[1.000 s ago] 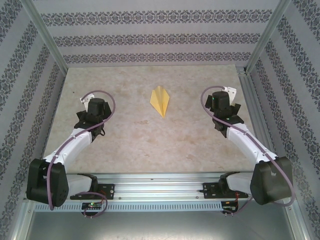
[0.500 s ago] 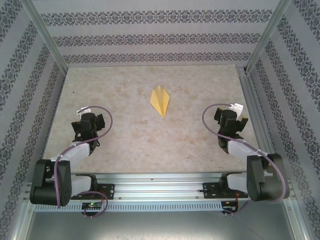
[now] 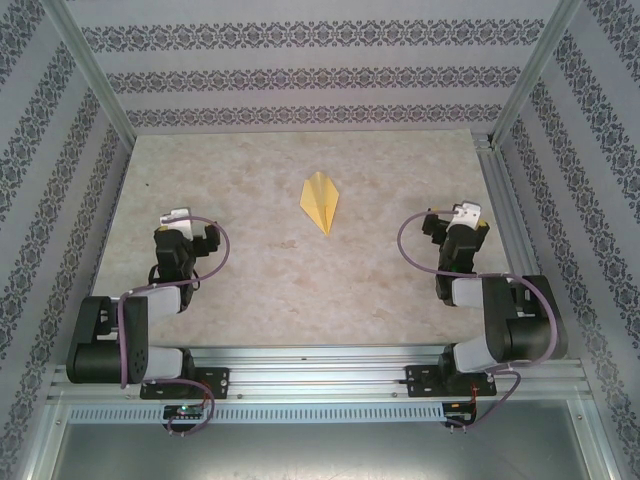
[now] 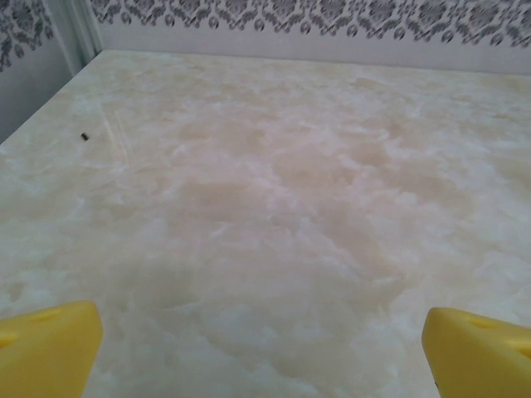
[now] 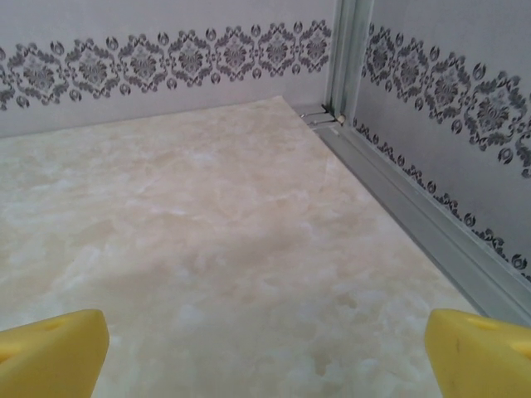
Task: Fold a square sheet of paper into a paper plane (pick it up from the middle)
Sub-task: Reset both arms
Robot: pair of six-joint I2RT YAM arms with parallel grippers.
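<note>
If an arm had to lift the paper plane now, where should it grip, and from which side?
Probably the centre crease near the middle of the paper plane, coming straight down from above with jaws astride the fold. It lies flat on the table, so its thin edges offer little to pinch.

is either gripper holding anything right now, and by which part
Nothing is held. The left gripper and right gripper are both open and empty; the paper plane lies on the table, apart from both.
</note>
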